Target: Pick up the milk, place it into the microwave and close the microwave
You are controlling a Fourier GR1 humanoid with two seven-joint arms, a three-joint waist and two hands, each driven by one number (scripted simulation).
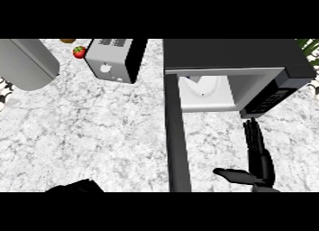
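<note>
Right hand flat, fingers straight, pointing at open microwave; milk sits inside. Door swung out left of hand. Left hand at bottom edge, fingers can't tell.

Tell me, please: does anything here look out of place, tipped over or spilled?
Nothing looks spilled or damaged. The milk stands inside the microwave, whose door is wide open. The right hand is open in front of it. The toaster and strawberry sit undisturbed.
</note>
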